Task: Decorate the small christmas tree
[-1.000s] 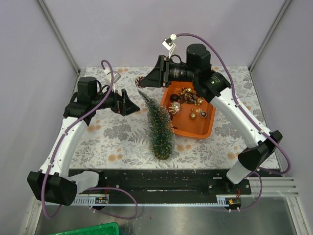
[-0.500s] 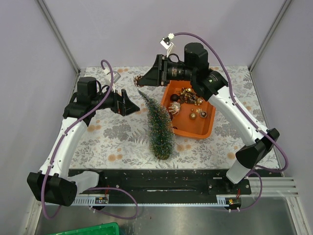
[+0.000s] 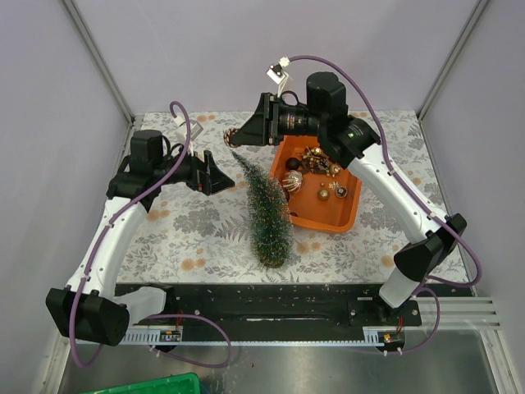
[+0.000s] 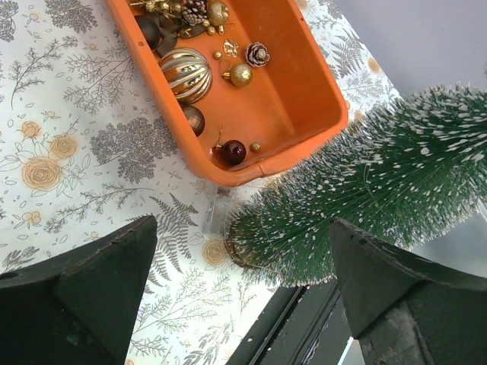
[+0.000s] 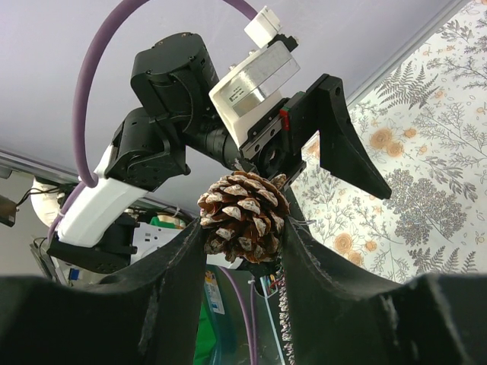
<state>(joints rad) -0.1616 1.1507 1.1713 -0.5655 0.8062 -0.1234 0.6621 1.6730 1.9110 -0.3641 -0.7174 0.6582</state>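
Overhead view, nearest first. The small christmas tree (image 3: 268,213) sits at mid-bench. Its wide foot is toward the arm bases and its tip points away and slightly left, so the long axis runs near-to-far. I cannot tell from here whether it stands plumb or leans.

The orange tray (image 3: 328,223) of baubles lies just right of the tree, its near-left corner close beside the foot. The left wrist view confirms this. The flowered bench (image 3: 189,238) carries both.

The left gripper (image 3: 221,175) is level with the upper third of the tree, on its left side. Its fingers are spread wide with nothing between them, and they are near the branches but not touching.

The right gripper (image 3: 239,135) is farthest out, reaching in over the tray's far end. Its fingers are pinching a brown pinecone (image 5: 243,217) across its middle, and the hold looks firm in the right wrist view.

Key relation: the pinecone hangs just beyond the treetop, slightly above it and apart from it. The tip lies toward the bases from those fingers. The right arm is the nearer one to the tip, so placing the pinecone likely means a short draw back and down along the tree's axis.

Risk, as a judgement: the tree looks light and a push at the tip could topple it.
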